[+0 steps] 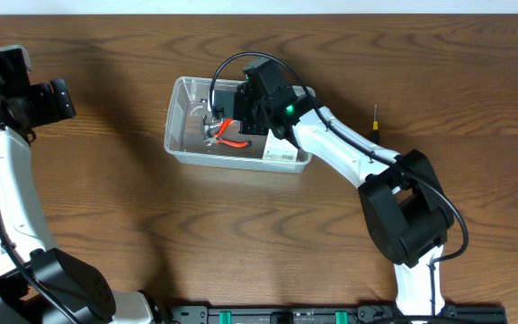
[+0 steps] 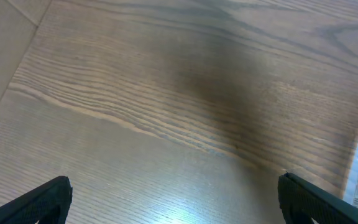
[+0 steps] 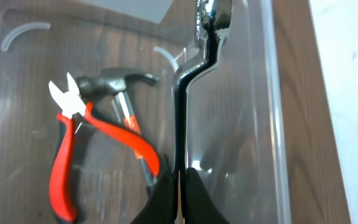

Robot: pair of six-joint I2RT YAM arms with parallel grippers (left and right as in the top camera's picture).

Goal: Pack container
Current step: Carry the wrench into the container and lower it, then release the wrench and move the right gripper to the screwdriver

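As right end effector (image 3: pixel 179 182) pinches tool (image 3: pixel 192 81), container (image 3: pixel 270 93) holds pliers (image 3: pixel 64 158)

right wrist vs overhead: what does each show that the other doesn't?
Right wrist only: the right claw shut on a thin bent chrome metal tool, held upright near the tub wall.

Overhead only: the left claw far off to the side, and a thin dark stick-like tool lying on the wooden table outside the tub.

Both: the clear plastic rectangular tub and the red-handled cutting pliers inside it.
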